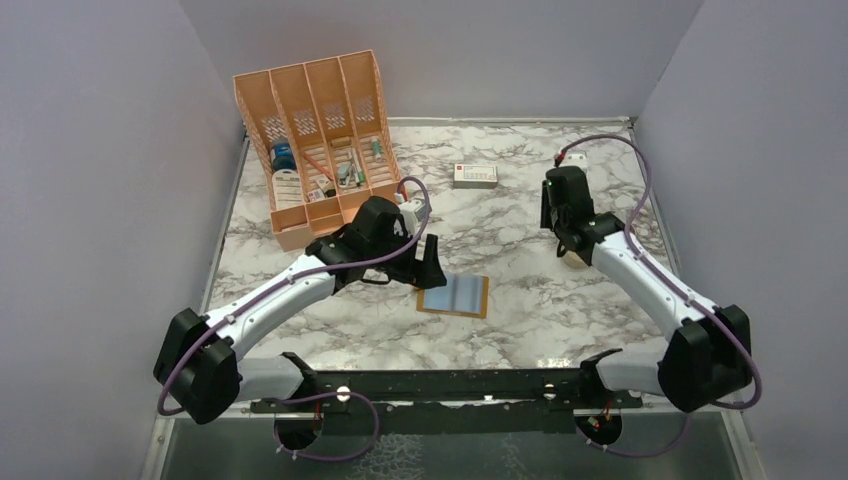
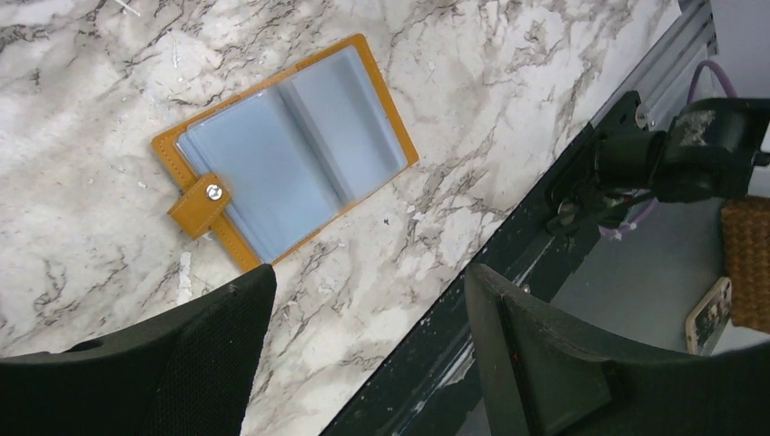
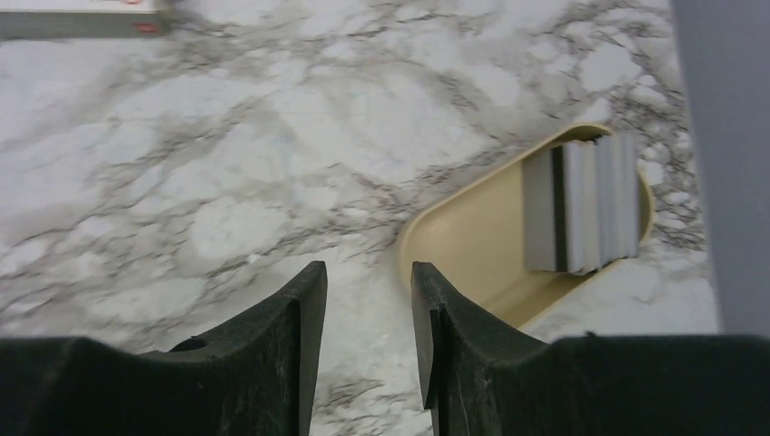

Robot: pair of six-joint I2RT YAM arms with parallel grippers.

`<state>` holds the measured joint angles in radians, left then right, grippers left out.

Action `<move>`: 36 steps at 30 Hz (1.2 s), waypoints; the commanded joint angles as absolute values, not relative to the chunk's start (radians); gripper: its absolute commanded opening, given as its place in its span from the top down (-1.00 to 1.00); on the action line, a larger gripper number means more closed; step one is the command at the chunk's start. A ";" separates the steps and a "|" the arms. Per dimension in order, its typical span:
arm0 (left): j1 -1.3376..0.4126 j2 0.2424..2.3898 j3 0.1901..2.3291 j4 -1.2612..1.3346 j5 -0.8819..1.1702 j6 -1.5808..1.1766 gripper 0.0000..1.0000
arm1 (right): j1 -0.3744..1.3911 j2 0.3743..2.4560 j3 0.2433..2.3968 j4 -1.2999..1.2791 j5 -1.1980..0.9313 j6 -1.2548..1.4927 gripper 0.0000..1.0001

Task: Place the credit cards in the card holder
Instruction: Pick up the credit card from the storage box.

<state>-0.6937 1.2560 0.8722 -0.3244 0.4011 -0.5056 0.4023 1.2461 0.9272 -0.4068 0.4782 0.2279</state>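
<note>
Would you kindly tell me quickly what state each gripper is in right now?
Left gripper: open wide, holding nothing.
Right gripper: partly open, holding nothing.

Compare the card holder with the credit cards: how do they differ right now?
The card holder lies open on the marble table; the credit cards sit bunched in a tan dish. The card holder is mustard-orange with grey-blue pockets; the credit cards are grey-silver. Shared: both are rectangular, and neither is held.
</note>
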 commanded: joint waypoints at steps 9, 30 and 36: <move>-0.686 1.155 0.903 -0.515 0.276 -0.280 -0.62 | 0.136 1.523 1.102 -0.511 0.579 0.055 0.01; -0.663 1.161 0.905 -0.526 0.291 -0.266 -0.67 | 0.029 1.761 1.228 -0.629 0.672 0.012 -0.03; -0.662 1.168 0.907 -0.526 0.297 -0.265 -0.67 | 0.028 1.785 1.210 -0.601 0.714 -0.003 0.02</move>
<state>-0.6666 1.1839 0.9131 -0.5182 0.3031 -0.2783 0.0334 1.7611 1.2034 -0.6102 0.6422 0.0109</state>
